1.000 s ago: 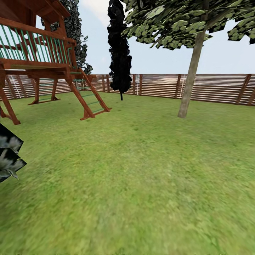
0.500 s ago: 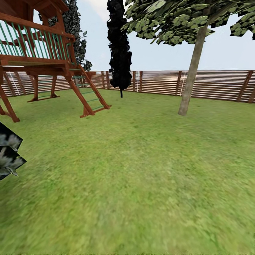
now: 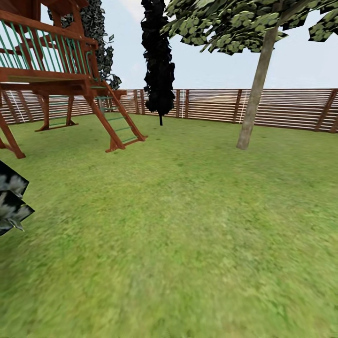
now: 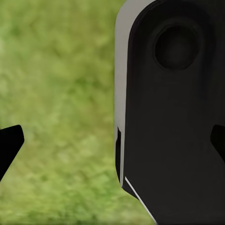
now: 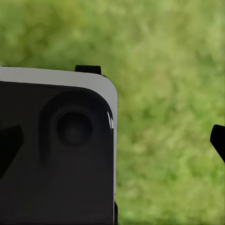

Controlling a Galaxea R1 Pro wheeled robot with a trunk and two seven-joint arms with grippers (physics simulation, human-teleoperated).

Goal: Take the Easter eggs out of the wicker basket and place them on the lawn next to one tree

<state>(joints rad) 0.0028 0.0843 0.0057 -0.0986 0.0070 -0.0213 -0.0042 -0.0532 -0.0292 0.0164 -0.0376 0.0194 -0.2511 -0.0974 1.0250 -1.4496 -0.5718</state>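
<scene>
lawn (image 3: 188,225) spreads wide, tree (image 3: 253,103) rising far right by the fence (image 3: 291,108). both grippers' fingertips sit spread apart over grass, empty.

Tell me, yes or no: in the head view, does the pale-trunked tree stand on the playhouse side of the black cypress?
No, the tree rises right of the black cypress, while the wooden playhouse stands on the cypress's other side.

Bright, even daylight, pale hazy sky (image 3: 300,65), no strong cast shadows, lawn (image 3: 188,244) smeared and blurry nearby, wrist views soft, grass out of focus.
</scene>
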